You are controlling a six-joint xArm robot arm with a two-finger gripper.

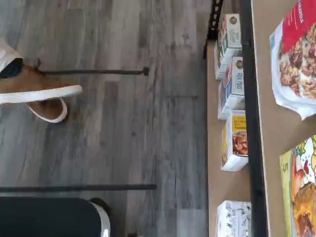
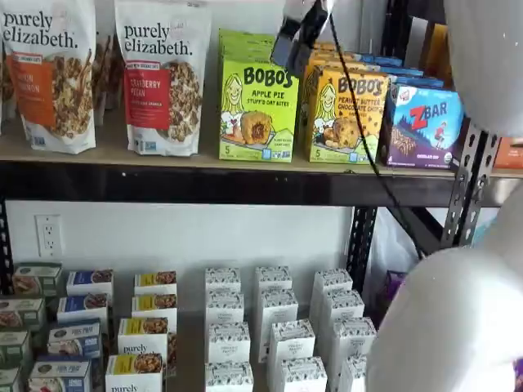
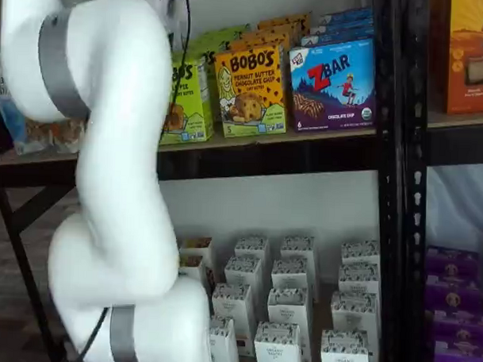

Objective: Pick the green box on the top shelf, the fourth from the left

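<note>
The green box point(image 2: 257, 108), a lime-green Bobo's apple pie carton, stands upright on the top shelf point(image 2: 98, 157), in front of more of its kind. In both shelf views it sits between a granola bag and the orange-yellow Bobo's box point(image 2: 347, 114). My gripper point(image 2: 295, 51) hangs from the upper edge of a shelf view, just above the green box's right top corner. Its dark fingers stand apart with nothing held, and a black cable trails from it. My white arm hides part of the green box point(image 3: 189, 100). The wrist view shows a corner of the green box point(image 1: 299, 190).
Two purely elizabeth granola bags point(image 2: 163, 77) stand left of the green box, and a blue ZBar box point(image 2: 423, 126) stands at the right. Small white and colored boxes point(image 2: 274, 327) fill the lower level. A black upright point(image 2: 464, 184) stands at the right. A brown shoe point(image 1: 37, 89) is on the grey floor.
</note>
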